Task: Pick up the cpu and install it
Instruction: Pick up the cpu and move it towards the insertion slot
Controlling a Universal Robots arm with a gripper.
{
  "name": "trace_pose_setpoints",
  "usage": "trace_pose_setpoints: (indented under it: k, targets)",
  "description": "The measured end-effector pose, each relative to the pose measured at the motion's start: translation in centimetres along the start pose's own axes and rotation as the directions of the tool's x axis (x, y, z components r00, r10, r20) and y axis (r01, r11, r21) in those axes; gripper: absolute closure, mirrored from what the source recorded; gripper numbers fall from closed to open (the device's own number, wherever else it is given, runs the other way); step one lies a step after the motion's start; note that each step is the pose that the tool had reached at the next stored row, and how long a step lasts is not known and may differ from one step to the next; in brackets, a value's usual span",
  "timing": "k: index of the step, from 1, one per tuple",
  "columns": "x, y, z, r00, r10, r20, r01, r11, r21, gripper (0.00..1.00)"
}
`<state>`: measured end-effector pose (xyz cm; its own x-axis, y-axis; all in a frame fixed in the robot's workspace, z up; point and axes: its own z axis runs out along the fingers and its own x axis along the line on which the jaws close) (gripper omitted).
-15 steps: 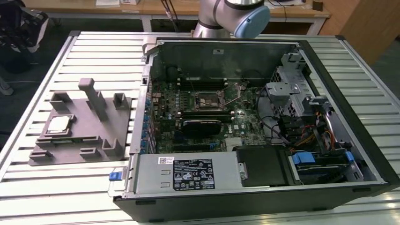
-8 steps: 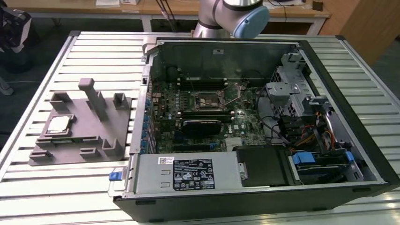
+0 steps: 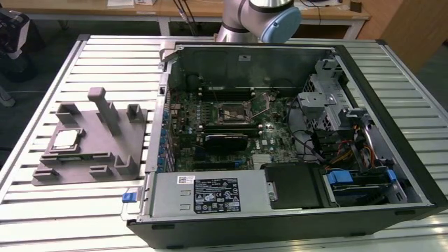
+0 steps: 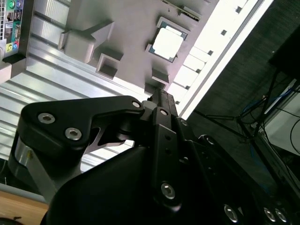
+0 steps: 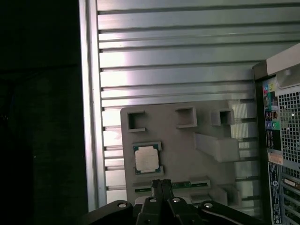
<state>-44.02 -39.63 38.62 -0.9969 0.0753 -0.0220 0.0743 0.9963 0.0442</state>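
Gripper (image 5: 161,182) hangs above the tray (image 5: 183,145), holding nothing. Its fingers (image 5: 156,186) are pressed together with just a thin seam between them. Same in the second wrist view: black gripper (image 4: 159,93) body up close, tips together and well clear of the tray (image 4: 93,23).

Cpu (image 3: 66,139) lies flat in a square pocket of the grey tray (image 3: 91,157), silver top up, untouched. Both wrist views show it too (image 5: 146,158) (image 4: 167,43), near the gripper tips but apart from them.

Tray sits on the slatted table (image 3: 84,210), on the exterior view's left of the open case (image 3: 280,231), just beside it. Socket (image 3: 234,111) is on the board inside the case. It looks empty with the lever up, but that's hard to tell. Arm (image 3: 259,16) is behind the case.
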Motion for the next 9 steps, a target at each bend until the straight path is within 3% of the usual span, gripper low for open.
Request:
trace_pose_setpoints:
  k: [9]
  targets:
    - [0.01, -0.01, 0.35, 1.0, 0.0, 0.0, 0.0, 1.0, -0.0001, 0.89]
